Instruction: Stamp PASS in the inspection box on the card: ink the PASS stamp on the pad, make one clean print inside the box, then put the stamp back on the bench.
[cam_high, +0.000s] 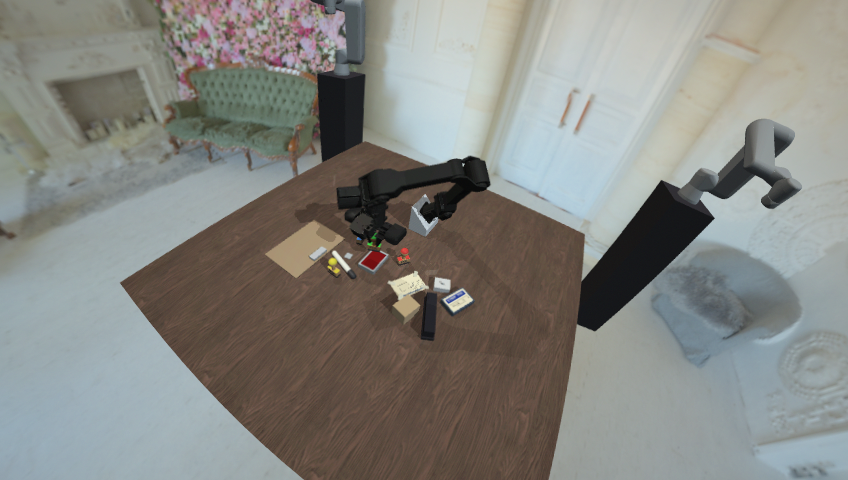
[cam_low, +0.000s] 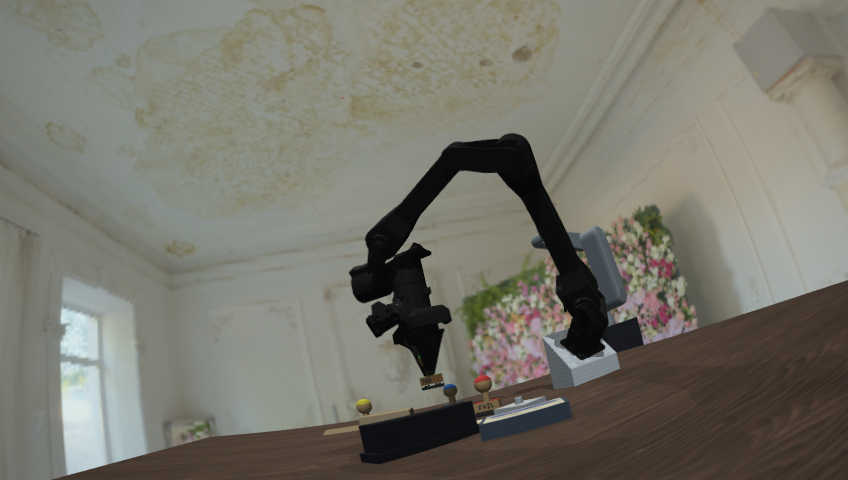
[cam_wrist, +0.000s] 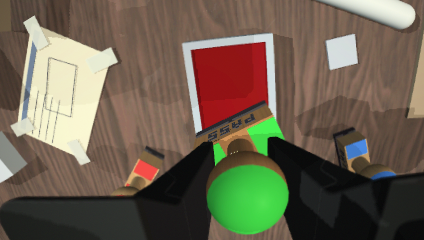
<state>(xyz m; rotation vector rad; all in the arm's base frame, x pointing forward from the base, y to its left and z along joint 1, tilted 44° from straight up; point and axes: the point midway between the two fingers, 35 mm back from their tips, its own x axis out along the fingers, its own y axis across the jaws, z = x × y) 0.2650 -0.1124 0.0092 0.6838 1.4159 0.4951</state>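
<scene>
My gripper (cam_high: 374, 236) (cam_low: 429, 372) (cam_wrist: 240, 148) is shut on the PASS stamp (cam_low: 432, 380) (cam_wrist: 247, 197), which has a green knob and a wooden base. The stamp hangs above the bench, with air under it in the exterior view. In the wrist view its base overlaps the near edge of the red ink pad (cam_high: 373, 260) (cam_wrist: 230, 75). The underside of the stamp is hidden. The cream card (cam_high: 407, 286) (cam_wrist: 92, 80) is taped down left of the pad in the wrist view. Its inspection box (cam_wrist: 75, 91) is an outlined rectangle with no print visible inside.
The red FAIL stamp (cam_high: 404, 256) (cam_low: 483, 383) (cam_wrist: 146, 170) and blue stamp (cam_low: 449, 390) (cam_wrist: 356, 149) flank the gripper. A yellow stamp (cam_high: 333, 266) (cam_low: 363, 406) stands near a white marker (cam_high: 340, 260). A cardboard block (cam_high: 406, 306) and black bar (cam_high: 428, 315) (cam_low: 416, 431) lie near the card.
</scene>
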